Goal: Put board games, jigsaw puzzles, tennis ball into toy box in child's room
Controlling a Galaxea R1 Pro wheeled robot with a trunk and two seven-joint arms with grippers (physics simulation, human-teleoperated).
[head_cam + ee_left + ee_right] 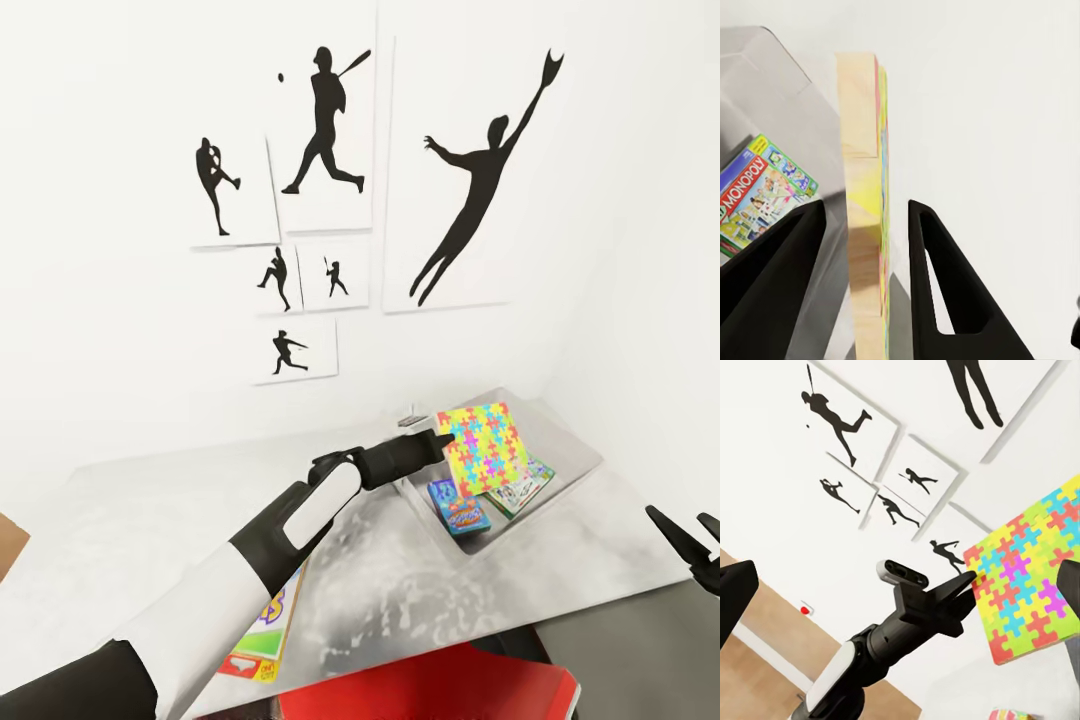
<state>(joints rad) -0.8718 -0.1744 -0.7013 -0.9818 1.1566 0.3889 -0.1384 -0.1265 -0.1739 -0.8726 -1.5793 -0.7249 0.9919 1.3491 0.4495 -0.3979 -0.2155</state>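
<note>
We hold the jigsaw puzzle (pixel 484 446) edge-on in the left gripper (pixel 440 441), jaws clamped on it, above the toy box (pixel 575 470). Right gripper (pixel 690 545) idles, fingers spread. Risk: thin grip, so the puzzle could tip and land propped on the Monopoly game (pixel 761 196).

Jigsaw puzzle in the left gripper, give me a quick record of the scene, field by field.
held item: jigsaw puzzle, upright on edge
holder: left gripper, fingers either side of the puzzle's edge
position: over the toy box
already in box: Monopoly board game, second blue board game
right gripper: open, holding nothing
still on table: a board game under the left arm
</note>
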